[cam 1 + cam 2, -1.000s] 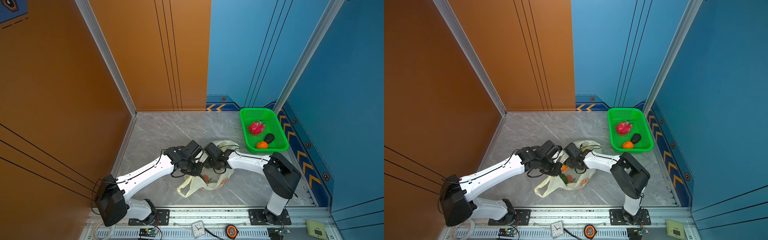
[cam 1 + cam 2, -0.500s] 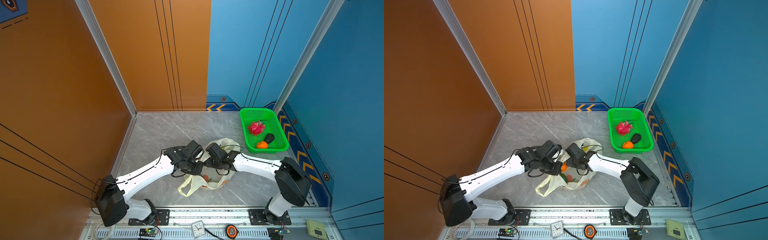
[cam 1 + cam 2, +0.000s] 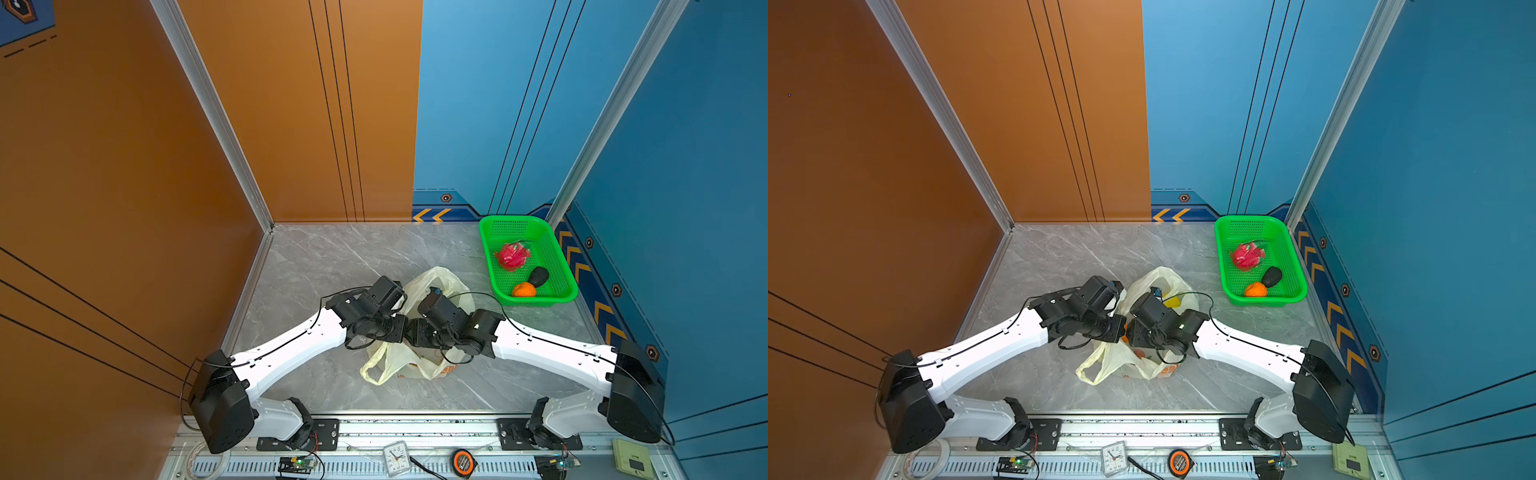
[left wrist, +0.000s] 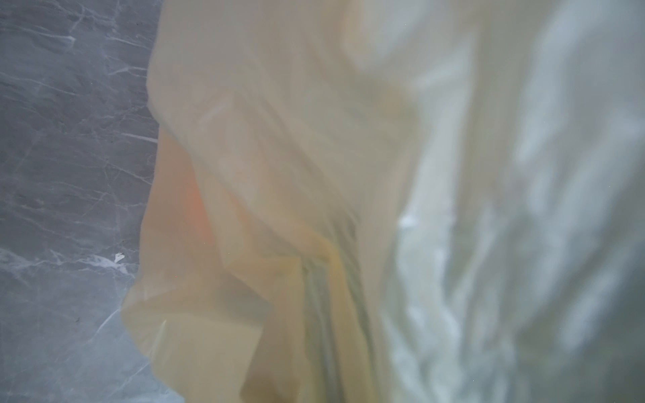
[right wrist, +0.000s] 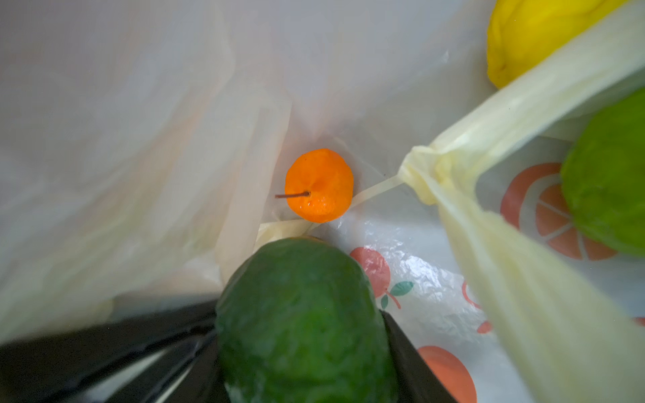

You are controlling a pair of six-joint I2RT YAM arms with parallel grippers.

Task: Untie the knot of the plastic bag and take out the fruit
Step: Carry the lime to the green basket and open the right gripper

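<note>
The plastic bag (image 3: 438, 281) (image 3: 1156, 280) lies crumpled mid-floor in both top views, and both wrists meet over it. My right gripper (image 5: 300, 349) is inside the bag, shut on a green fruit (image 5: 296, 296) between its black fingers (image 5: 408, 359). Beyond it lie a small orange (image 5: 318, 185), a yellow fruit (image 5: 534, 35) and another green one (image 5: 607, 181). The knot (image 5: 429, 174) is a bunched twist of cream strap beside the orange. My left gripper (image 3: 400, 328) sits at the bag's left edge. Its jaws are hidden by bag film (image 4: 314, 209), whose folds run taut toward them.
A green basket (image 3: 515, 220) at the back right holds a dragon fruit (image 3: 511, 255), a dark avocado (image 3: 539, 275) and an orange (image 3: 523, 289). Walls close in at the left, back and right. A clock (image 3: 397, 457) and a tape measure (image 3: 462, 461) lie on the front rail.
The right jaws have closed on the green fruit inside the bag. The right arm's elbow has swung down and to the right. The left arm has held still.
</note>
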